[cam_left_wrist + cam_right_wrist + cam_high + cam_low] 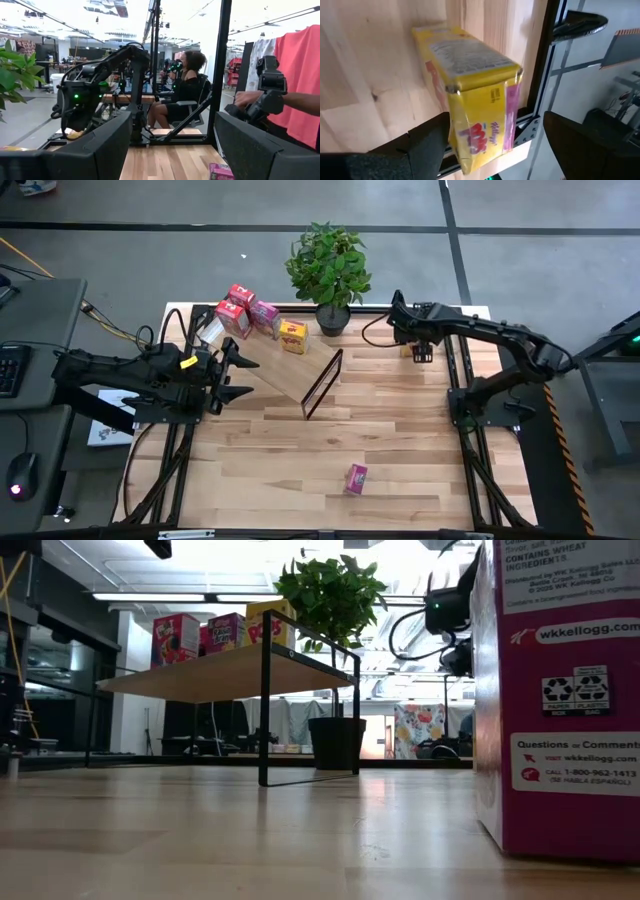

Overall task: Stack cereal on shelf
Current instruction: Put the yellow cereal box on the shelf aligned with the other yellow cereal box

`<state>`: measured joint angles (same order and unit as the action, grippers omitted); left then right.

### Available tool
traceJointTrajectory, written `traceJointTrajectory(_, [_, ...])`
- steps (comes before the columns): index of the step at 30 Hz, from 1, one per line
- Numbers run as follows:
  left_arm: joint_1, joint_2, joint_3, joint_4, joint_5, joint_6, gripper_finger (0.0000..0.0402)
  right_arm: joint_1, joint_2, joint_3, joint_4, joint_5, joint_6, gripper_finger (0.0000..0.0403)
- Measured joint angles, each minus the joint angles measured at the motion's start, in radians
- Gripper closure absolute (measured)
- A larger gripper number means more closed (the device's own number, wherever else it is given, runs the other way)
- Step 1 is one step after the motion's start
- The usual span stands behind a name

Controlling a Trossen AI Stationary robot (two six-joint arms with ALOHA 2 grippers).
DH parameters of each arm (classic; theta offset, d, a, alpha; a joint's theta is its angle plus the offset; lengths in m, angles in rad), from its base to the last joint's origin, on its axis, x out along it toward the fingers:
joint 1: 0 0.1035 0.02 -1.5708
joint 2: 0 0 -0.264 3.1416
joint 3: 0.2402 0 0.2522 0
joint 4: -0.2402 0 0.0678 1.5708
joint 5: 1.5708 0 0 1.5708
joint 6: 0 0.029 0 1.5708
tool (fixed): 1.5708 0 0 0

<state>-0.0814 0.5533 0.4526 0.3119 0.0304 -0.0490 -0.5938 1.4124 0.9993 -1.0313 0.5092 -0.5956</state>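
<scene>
The shelf [290, 375] is a slanted light-wood board on a black wire frame, left of the table's middle. On its raised far-left end sit two red boxes [236, 305], a pink box [265, 315] and a yellow box [293, 336]. A second pink box [356, 478] lies on the table near the near edge, and it looms large in the low view [560, 700]. A second yellow box [475, 100] stands on the table at the far right corner. My right gripper [495, 145] is open above it, a finger on either side. My left gripper [240, 378] is open, beside the shelf's left edge. My right gripper comes down from above with its fingers on either side of the yellow box's end [480, 140]. One finger [427, 145] is right against the box's side, but I cannot tell whether it touches. The other finger stands clear. The box stands upright on the table.
A potted plant [328, 270] stands at the far edge behind the shelf. Black rails [540, 75] run along the table's right edge, close to the yellow box. Bare tabletop lies between the shelf and the right arm. A person sits in the room beyond the table [182, 85].
</scene>
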Motion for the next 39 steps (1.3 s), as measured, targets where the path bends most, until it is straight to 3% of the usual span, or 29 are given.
traceJointTrajectory(15, [0.0,0.0,0.0,-0.002,0.0,0.0,0.0129,-0.042,0.008,0.0,0.024,-0.174,0.024,0.0089])
traceJointTrajectory(20, [0.0,0.0,0.0,-0.005,0.0,0.0,0.0129,-0.041,0.008,0.0,-0.026,-0.167,0.064,0.0094])
traceJointTrajectory(31, [0.0,0.0,0.0,-0.01,0.0,0.0,0.0129,-0.041,0.008,0.0,-0.021,-0.153,0.105,0.0191])
traceJointTrajectory(39, [0.0,0.0,0.0,-0.01,0.0,0.0,0.0129,-0.04,0.007,0.0,-0.043,-0.196,0.156,0.023])
